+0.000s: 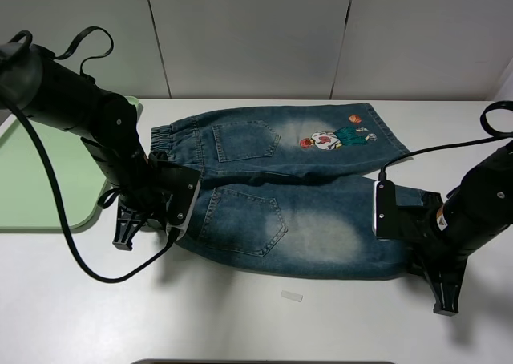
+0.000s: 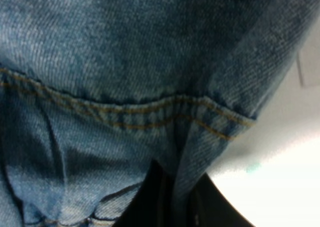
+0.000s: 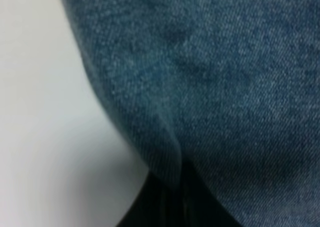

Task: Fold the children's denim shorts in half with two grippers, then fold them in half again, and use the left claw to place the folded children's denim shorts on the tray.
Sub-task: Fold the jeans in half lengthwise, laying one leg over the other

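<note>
Two tools have hold of the shorts (image 1: 280, 212), one at each end of the near edge. The shorts lie flat and open on the table (image 1: 240, 332), waistband to the left, legs to the right, both back pockets and the cartoon patch facing up. No fold is made yet.

My left tool (image 2: 174, 197) is pinching the near corner of the waistband, and my right tool (image 3: 175, 194) is pinching the near leg's edge at the right end. I judge this is the grip for the first fold: with both ends of one long side held, I can carry the near half over onto the far half without the middle dragging.

The tray (image 1: 48, 163) sits at the far left, just beside the left arm, which suits the left tool for the final placement. A small pale scrap (image 1: 292, 297) lies on the table near the shorts, apart from them.

From the high view I get the whole layout, but the arms hide the pinches themselves. The wrist views show the denim running in between the dark fingers. The left one also shows the gathered seam and its orange stitching. The right one is blurred, and neither shows the tray.
</note>
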